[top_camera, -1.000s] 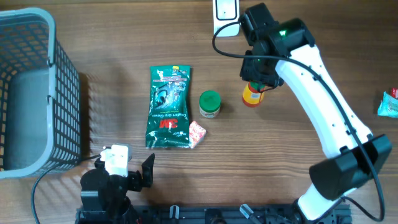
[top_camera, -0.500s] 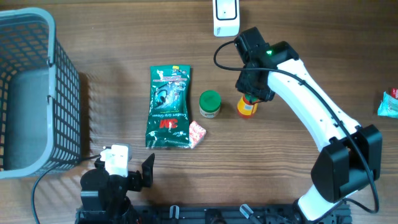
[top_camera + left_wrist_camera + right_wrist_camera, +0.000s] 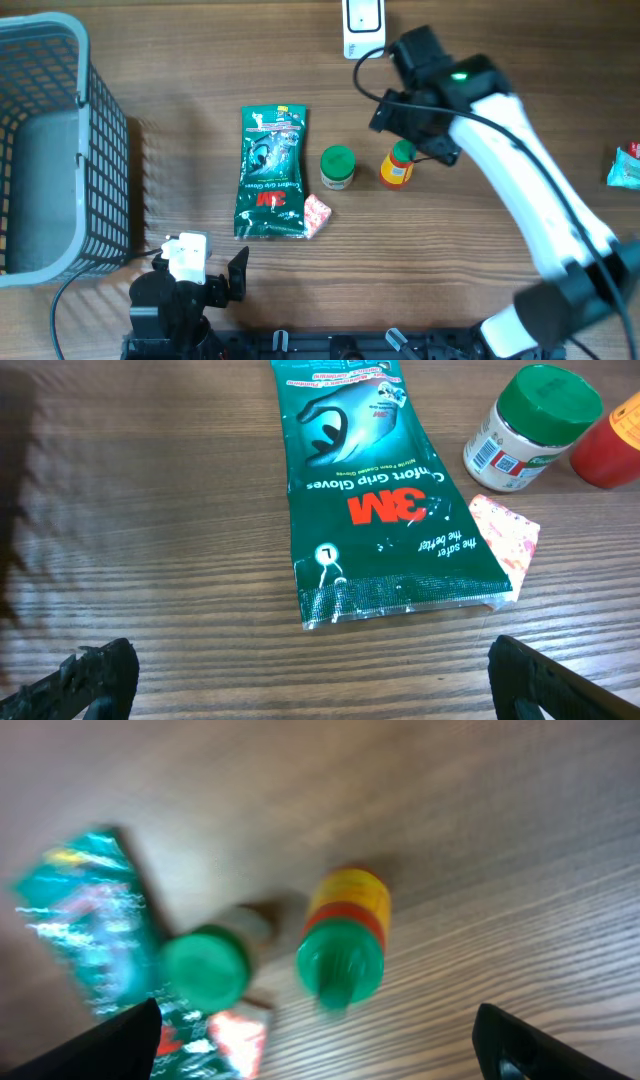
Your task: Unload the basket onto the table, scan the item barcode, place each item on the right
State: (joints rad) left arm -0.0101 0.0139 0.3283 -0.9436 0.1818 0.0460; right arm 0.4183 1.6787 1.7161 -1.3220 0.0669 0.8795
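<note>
Since the earlier frames, we find that the right gripper (image 3: 412, 135) has let go of the bottle (image 3: 397, 167) and lifted off it. It was clamped over the cap before. Its jaws are now spread wide. In the right wrist view the two fingertips sit at the lower corners, and the bottle is clear of both.

We record the bottle standing upright on the surface (image 3: 200, 60), below the right gripper. It has a yellow body, a red band and a green cap. It stands just beside the jar (image 3: 337, 168) with the green lid, and the overhead view shows a narrow gap between them. The right wrist view is blurred, so we cannot read any label there.

We note a white scanner (image 3: 362, 25) at the far edge of the surface, beyond the right gripper.

To the left of the jar lies a green glove packet (image 3: 271, 172), flat and lengthwise. A small pink sachet (image 3: 316, 215) rests against its lower right corner. A grey basket (image 3: 105, 150) stands at the left edge. A teal packet (image 3: 625, 168) lies at the right edge, well apart from the rest.

The left gripper (image 3: 318, 680) hangs near the front edge with its jaws wide and nothing between them.
</note>
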